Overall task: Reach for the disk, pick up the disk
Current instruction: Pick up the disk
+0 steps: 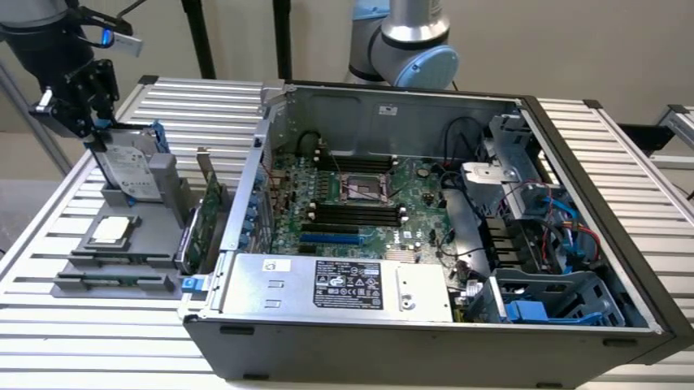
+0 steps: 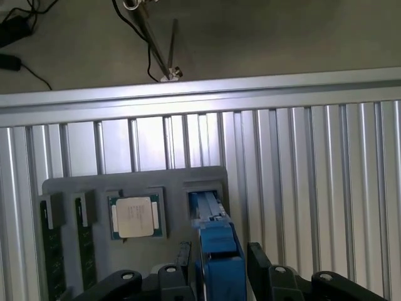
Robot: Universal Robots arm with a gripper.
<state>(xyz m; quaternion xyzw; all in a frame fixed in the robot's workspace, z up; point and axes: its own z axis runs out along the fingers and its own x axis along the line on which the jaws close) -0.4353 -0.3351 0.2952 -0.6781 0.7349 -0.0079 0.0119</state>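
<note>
Disk [image 1: 128, 166] stands upright on edge in a slot of the grey holder [image 1: 114, 272], near the table [image 1: 32, 244] edge on the exterior view's left, beside the open computer case [image 1: 434, 203]. The reach looks all but complete: the gripper [image 2: 220, 260] straddles the disk's blue-framed top edge, jaws wide, one finger to each side with gaps showing. Grasp and lift are not yet done. The arm [image 1: 49, 41] hangs over the holder, wrist pointing down at the disk.
</note>
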